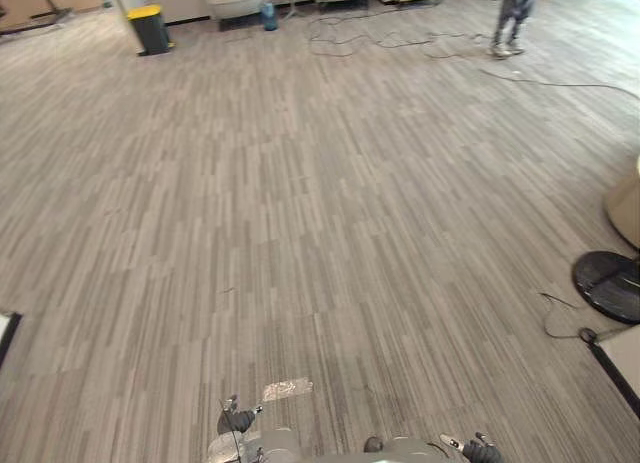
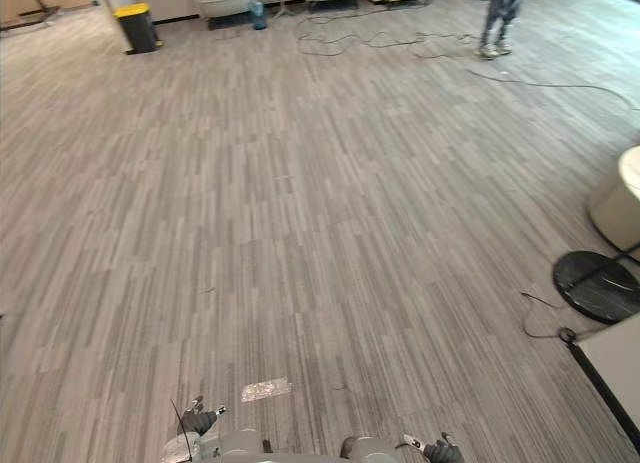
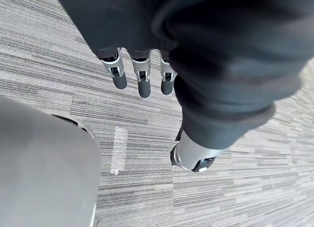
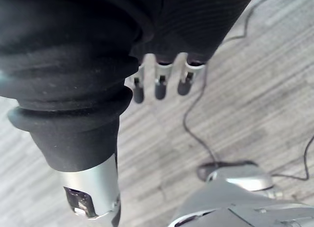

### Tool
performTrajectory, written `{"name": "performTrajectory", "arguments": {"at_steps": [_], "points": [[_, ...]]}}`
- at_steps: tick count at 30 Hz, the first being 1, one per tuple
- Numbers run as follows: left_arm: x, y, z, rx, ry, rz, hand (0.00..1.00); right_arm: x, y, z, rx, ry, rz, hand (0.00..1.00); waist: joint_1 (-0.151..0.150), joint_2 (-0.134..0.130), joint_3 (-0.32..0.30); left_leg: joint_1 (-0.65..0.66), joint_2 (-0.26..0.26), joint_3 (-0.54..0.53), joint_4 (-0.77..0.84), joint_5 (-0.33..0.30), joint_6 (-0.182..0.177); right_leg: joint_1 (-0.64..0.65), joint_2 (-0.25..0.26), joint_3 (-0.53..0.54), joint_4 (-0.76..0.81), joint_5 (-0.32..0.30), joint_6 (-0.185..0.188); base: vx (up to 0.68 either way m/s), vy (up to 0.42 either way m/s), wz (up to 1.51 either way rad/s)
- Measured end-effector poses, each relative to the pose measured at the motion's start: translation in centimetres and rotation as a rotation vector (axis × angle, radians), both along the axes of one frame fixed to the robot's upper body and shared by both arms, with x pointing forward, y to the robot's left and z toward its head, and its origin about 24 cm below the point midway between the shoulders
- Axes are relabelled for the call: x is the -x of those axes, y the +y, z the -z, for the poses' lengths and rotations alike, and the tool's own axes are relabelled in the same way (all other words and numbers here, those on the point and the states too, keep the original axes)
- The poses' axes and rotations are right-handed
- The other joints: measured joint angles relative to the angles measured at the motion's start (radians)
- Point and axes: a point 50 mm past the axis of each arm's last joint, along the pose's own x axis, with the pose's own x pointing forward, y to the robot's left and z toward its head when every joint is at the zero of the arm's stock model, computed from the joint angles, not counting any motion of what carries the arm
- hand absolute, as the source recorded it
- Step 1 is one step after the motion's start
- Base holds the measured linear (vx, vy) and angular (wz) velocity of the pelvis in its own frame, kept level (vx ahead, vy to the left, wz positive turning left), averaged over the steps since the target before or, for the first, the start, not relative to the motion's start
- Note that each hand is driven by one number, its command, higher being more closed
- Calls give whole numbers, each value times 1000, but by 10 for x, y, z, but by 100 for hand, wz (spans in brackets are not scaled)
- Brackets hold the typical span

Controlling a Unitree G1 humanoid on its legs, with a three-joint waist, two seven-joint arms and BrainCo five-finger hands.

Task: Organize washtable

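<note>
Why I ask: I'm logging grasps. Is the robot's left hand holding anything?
No: in the left wrist view the left hand hangs with straight fingers over the grey striped carpet floor, holding nothing.

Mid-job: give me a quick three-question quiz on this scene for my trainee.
1. True or false: the left hand and the right hand each hold something.
2. The lid of the bin is: A red, B yellow, C blue.
3. Fill in: the person stands far off to the robot's ____.
Key: 1 false, both hang open and empty; 2 B; 3 right.
</note>
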Motion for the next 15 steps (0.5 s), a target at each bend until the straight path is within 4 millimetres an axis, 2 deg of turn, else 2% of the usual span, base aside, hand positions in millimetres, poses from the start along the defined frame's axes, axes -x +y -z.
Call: {"name": "performTrajectory", "arguments": {"at_steps": [1,2,3,5,7,8,9,10,11,12,13,14,15], "points": [[-1,-1,0,0,-4,11,0,0,0,0,1,3,-8,0,10,9,1,-9,-27,-44,-97,18,-30,12,5,-13,-20,2,4,217,63,43],[-6,-1,-2,3,-25,8,0,1,0,0,2,11,-22,0,47,26,0,-44,-47,-109,-151,87,-42,20,23,-10,-48,1,11,278,109,6],[-7,2,-3,-5,-34,0,0,-5,2,0,3,2,-39,0,76,27,-1,-54,-47,-125,-150,134,-34,34,31,8,-69,-2,21,231,113,-17],[-4,8,-3,-19,-27,-11,0,-16,3,-2,8,-23,-49,0,86,24,-1,-63,-48,-100,-103,168,-10,61,27,57,-92,-17,48,293,140,-41],[2,15,-3,-40,-7,-7,0,-26,8,-3,6,-49,-51,0,102,6,-2,-92,-69,-51,8,118,58,68,-16,130,-94,-25,71,350,195,-91],[11,17,-1,-46,14,-9,0,-25,8,-3,5,-52,-50,0,104,-7,-8,-95,-93,-24,22,104,71,80,-59,184,-93,-31,106,406,254,-97],[15,15,0,-48,28,13,0,-21,6,-2,11,-47,-44,0,97,6,-20,-83,-93,-14,-47,118,74,74,-70,224,-65,-40,127,492,325,-85],[11,10,0,-49,25,73,0,-17,5,-2,14,-40,-38,0,94,20,-30,-37,-103,10,-88,103,100,22,-80,268,48,-62,164,405,277,-57],[8,10,-1,-57,16,106,0,-17,8,-2,6,-42,-38,0,92,22,-30,-25,-102,25,-98,100,106,-25,-84,285,129,-49,188,371,300,-65],[-2,12,-6,-85,-19,172,0,-18,13,-1,-15,-53,-20,0,77,18,-26,14,-98,43,-121,91,120,-98,-84,288,288,-36,214,330,273,-65],[-7,13,-10,-106,-39,234,0,-21,12,-2,-8,-66,-26,0,70,13,-20,67,-99,56,-139,77,139,-123,-89,279,371,-53,210,362,294,-70],[-18,13,-16,-128,-88,299,0,-21,12,-2,-4,-69,-27,0,57,21,-11,135,-98,64,-166,66,142,-128,-95,260,405,-72,198,227,166,-47],[-22,15,-19,-134,-114,315,0,-23,13,-3,-4,-74,-37,0,50,17,-12,161,-97,64,-179,64,144,-130,-99,243,397,-83,198,251,144,-38]]}}
